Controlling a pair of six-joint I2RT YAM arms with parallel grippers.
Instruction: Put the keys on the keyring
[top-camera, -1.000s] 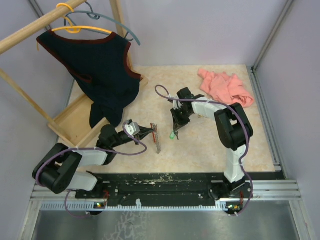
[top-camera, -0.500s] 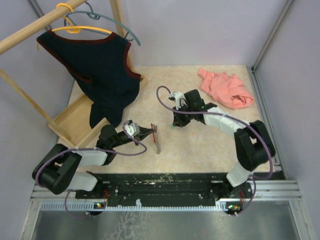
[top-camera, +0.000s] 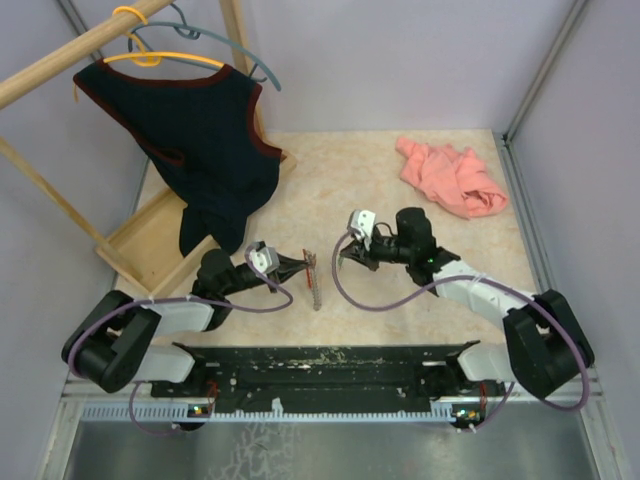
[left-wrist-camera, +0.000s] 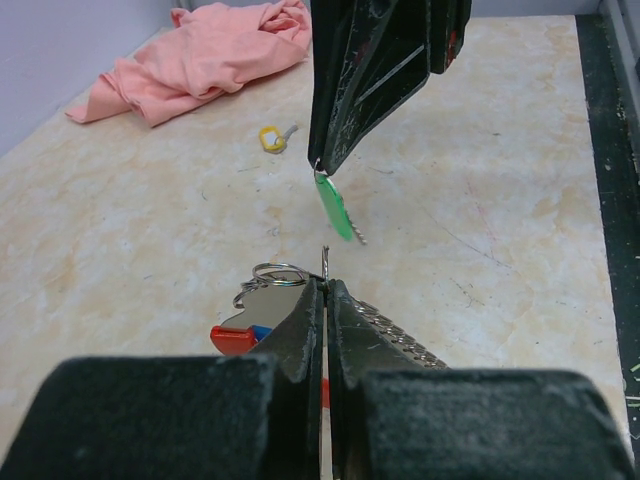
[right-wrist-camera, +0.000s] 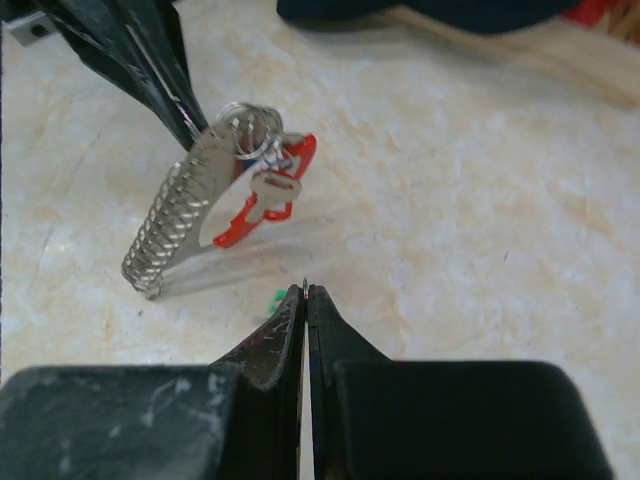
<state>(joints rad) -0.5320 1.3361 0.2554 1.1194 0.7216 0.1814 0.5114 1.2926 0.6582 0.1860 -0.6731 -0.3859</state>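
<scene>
The keyring (right-wrist-camera: 190, 215) comprises a silvery ridged chain-like strip, a thin red loop (right-wrist-camera: 290, 170), a small steel split ring (right-wrist-camera: 250, 118) and what appears to be a flat silver key (right-wrist-camera: 272, 187). It is tilted, with the ring end up and pinched in the left gripper (left-wrist-camera: 325, 285). The strip slopes down toward the table (right-wrist-camera: 450, 200). A green-headed key (left-wrist-camera: 334, 207) hangs blade-down from the right gripper (left-wrist-camera: 322, 165), just beyond the ring. A yellow-headed key (left-wrist-camera: 270, 138) lies flat farther off.
</scene>
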